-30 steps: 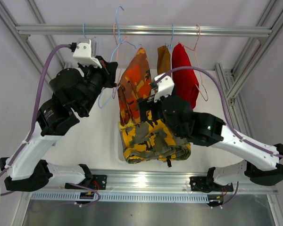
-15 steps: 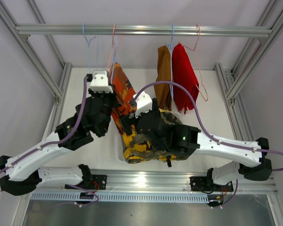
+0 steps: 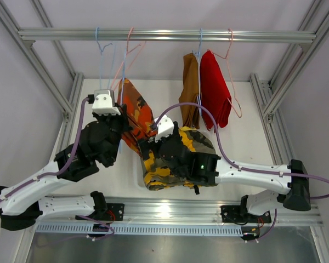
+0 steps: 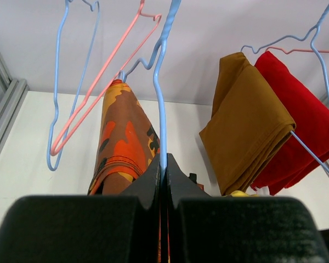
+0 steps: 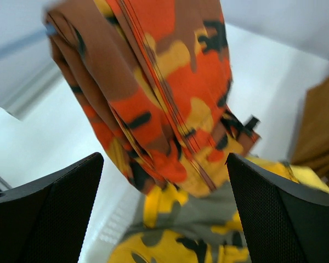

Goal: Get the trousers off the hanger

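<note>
Orange-red trousers (image 3: 132, 109) lower; left tool (image 4: 163, 164) tight on hanger (image 4: 160, 98), right tool (image 5: 164, 167) agape near basket (image 5: 116, 223)

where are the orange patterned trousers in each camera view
top external: orange patterned trousers hang left of centre
left wrist: orange patterned trousers left of centre, above the left gripper shut on the blue hanger
right wrist: orange patterned trousers upper middle, between the open right gripper fingers
shared landmark: brown trousers, to their right in every view
</note>
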### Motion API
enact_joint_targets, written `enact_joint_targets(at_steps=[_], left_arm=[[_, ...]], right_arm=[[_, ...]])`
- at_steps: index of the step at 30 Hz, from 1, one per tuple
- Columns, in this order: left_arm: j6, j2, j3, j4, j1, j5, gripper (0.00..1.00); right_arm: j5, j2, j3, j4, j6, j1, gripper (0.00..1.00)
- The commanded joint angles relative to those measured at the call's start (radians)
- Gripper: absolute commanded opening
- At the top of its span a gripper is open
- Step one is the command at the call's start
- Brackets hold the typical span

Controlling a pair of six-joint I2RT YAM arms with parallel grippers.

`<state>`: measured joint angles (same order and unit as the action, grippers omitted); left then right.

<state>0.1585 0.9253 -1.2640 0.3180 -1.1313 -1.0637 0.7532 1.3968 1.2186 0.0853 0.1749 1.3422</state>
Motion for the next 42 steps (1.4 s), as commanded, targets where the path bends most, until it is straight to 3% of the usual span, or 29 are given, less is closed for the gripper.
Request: enact_joint_targets(at_steps=[1,16,27,42], left_arm=[[0.024,-0.022,0.002,-0.037,-0.019,-0.016,0.01],[0.018,-0.031,-0.003,-0.03,-0.019,-0.01,0.01],[0.019,-0.026,-0.011,-0.022,-0.019,-0.001,0.01],[0.038,-0.014,-0.028,0.013,-0.019,0.019,0.01]], right_arm=[[-0.076,0.01,-0.001,-0.254,-0.047,-0.018,1.0],[-0.323,0.08,0.013,-0.357,-0.025,-0.159,0.99],[-0.436,0.12,0.029,-0.369,-0.018,-0.198,1.0],[-0.465,0.186,0.045,-0.398,-0.029,-0.212,1.0]])
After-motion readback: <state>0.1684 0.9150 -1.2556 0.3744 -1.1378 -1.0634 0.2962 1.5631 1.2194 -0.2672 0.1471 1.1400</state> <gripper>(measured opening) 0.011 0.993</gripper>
